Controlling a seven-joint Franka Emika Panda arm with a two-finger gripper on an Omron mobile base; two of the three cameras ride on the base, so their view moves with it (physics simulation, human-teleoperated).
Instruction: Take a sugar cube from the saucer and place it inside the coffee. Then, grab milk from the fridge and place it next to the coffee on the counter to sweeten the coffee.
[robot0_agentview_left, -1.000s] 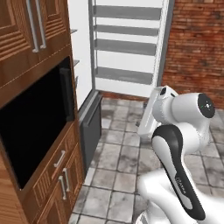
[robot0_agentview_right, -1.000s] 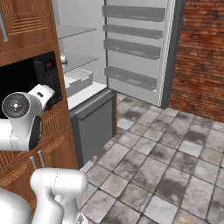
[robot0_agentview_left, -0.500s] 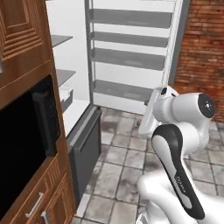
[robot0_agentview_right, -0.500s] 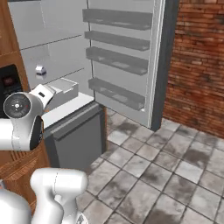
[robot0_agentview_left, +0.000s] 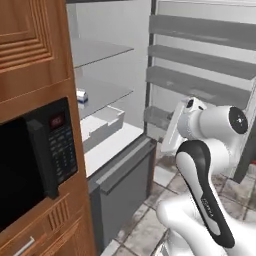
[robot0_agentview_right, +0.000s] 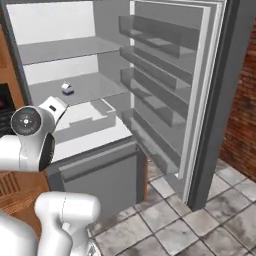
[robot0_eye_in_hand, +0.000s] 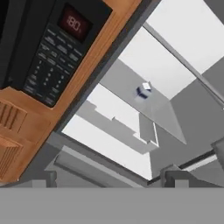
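The milk (robot0_agentview_right: 66, 88) stands alone on a middle shelf (robot0_agentview_right: 95, 87) of the open fridge (robot0_agentview_right: 210, 100), well apart from the gripper (robot0_eye_in_hand: 109, 175), whose jaws stand wide and empty. The carton looks light, stiff yet crushable, with smooth sides; I would take it across its two flat sides, mid-height, squeezing gently.

Red digits on microwave (robot0_eye_in_hand: 43, 48) display

Small milk (robot0_agentview_right: 66, 88) upright on open fridge (robot0_agentview_right: 90, 50) shelf
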